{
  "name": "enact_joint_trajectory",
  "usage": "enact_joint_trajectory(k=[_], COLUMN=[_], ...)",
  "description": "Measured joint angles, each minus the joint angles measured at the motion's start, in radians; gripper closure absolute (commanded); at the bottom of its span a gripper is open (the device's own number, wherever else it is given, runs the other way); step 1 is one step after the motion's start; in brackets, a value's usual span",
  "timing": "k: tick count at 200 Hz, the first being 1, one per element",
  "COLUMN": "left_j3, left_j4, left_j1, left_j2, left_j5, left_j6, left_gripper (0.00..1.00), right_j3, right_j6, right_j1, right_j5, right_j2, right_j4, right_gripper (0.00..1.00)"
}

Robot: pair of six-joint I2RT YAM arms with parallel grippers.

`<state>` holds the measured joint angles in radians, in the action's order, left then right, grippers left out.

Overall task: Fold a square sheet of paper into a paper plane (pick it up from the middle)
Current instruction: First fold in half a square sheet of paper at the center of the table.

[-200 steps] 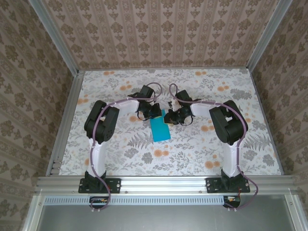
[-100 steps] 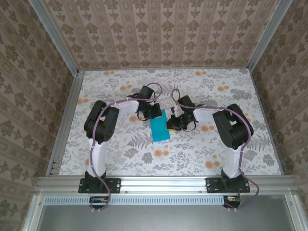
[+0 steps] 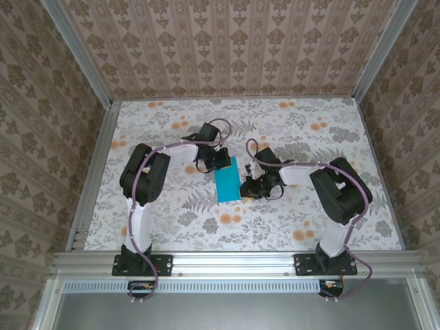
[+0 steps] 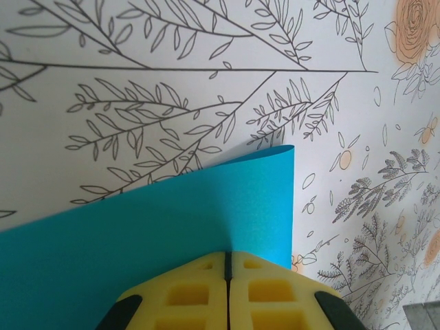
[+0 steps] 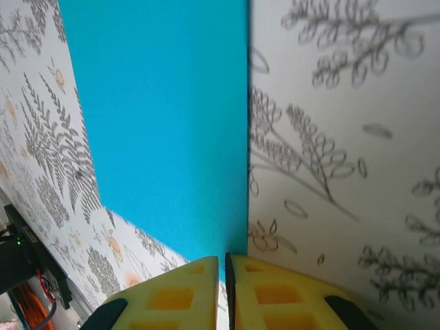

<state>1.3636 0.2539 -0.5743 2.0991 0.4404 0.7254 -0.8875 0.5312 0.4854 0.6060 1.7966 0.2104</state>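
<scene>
Your left gripper [image 4: 227,260] is clamped on the far end of the square sheet of paper [image 3: 227,183], which lies mid-way across the table [image 3: 172,206]. Your right gripper [image 5: 225,262] pinches the sheet's right edge, seemingly a fold. Pull too hard and the thin paper could tear or skew. Since a second ago the right gripper has slid nearer along that edge.

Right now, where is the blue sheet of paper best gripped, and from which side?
Probably an edge, pinched from the side: the sheet of paper is thin and nearly flat, so only its border can be pinched. The left gripper is shut on its far edge, the right gripper on its right edge.
</scene>
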Motion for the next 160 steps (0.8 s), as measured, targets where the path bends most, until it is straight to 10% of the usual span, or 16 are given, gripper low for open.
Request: enact_joint_trajectory(k=[86,160], left_j3=[0.006,-0.209], left_j4=[0.004,-0.038], left_j1=[0.001,0.026], left_j2=[-0.005,-0.280], left_j5=[0.009,-0.029], left_j6=[-0.015,0.032], left_gripper=[0.88,0.86], right_j3=[-0.108,-0.413], right_j6=[0.015,0.019], right_j1=[-0.028,-0.023], right_j5=[-0.106,-0.148], right_j2=[-0.103,0.146], right_j4=[0.047,0.057], right_gripper=[0.85,0.85])
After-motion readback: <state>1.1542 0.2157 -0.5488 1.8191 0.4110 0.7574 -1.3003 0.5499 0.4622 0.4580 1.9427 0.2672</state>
